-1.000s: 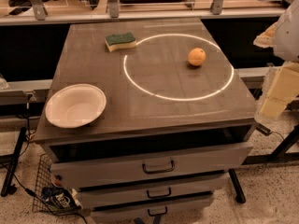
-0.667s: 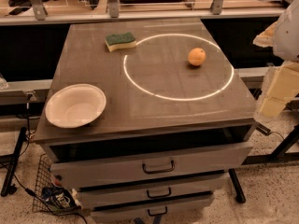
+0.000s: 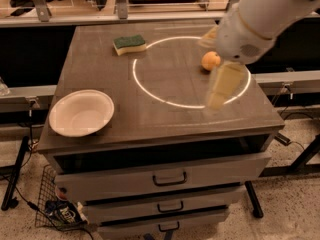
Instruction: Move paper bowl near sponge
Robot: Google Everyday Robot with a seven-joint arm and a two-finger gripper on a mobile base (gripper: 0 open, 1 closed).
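Swung in from the right edge since a second ago, the arm now hangs over the right half of the table (image 3: 165, 121), and my view is unchanged.

On my feed the gripper (image 3: 221, 84) is a blur above the right side of the white circle (image 3: 145, 86) marked on the tabletop, just near and right of the orange fruit (image 3: 211, 60); whether it is spread or closed I cannot tell. The paper bowl (image 3: 81, 112) has not moved: upright at the near left corner, outside the circle. The sponge (image 3: 129, 44) lies green side up at the far side, left of centre, just outside the circle's far-left arc, well apart from the bowl.
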